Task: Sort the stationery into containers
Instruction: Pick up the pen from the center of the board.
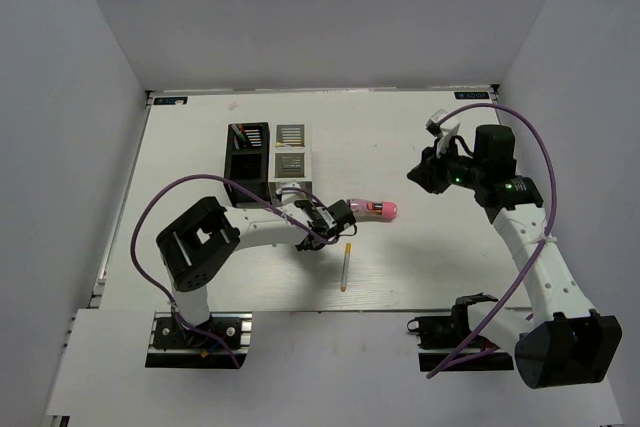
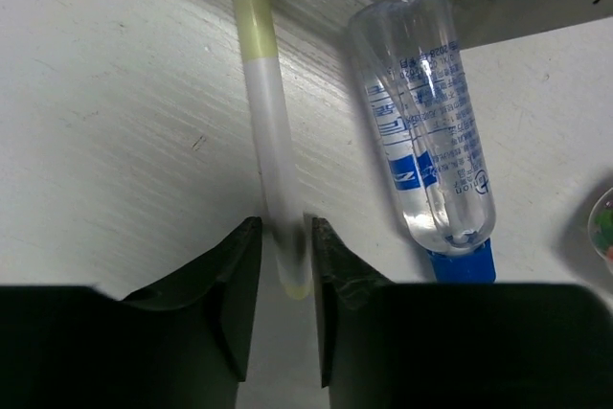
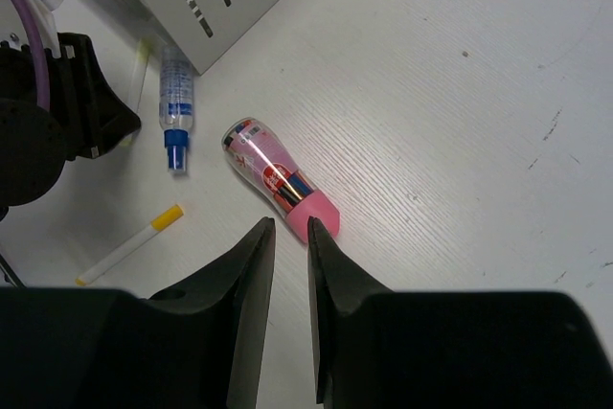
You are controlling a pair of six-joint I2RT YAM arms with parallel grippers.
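We had the left gripper [image 2: 284,235] down at the tabletop [image 1: 190,147], its jaws drawn narrow and closing on either side of a thin white pen [image 2: 265,102] with a pale yellow-green end. They were about to grip it close to its near tip, so most of its length stuck out ahead. The pen lay flat just beside a clear bottle [image 2: 428,141] with a blue cap. Both rested near the white-grey container [image 1: 290,148], which adjoined the black container [image 1: 247,152]. We judged the step in hand to be the pick of this pen. With the hold so far off-centre, we reckoned the long free end could droop or swing. The lift therefore ought to go straight up and slowly, keeping clear of the bottle so as not to roll it. We thought it wise to confirm the pen had not pivoted in the jaws before carrying it. It should then be tipped upright over a cell and its lower end sunk inside the walls before release. The right gripper [image 3: 290,237] hung well above the tabletop to the right of the pink cylinder [image 3: 278,177], without touching it. Its jaws showed only a narrow gap and held nothing, and we felt it should keep out of the left arm's path. A yellow-ended pen [image 1: 345,267] lay apart, nearer the arm bases.
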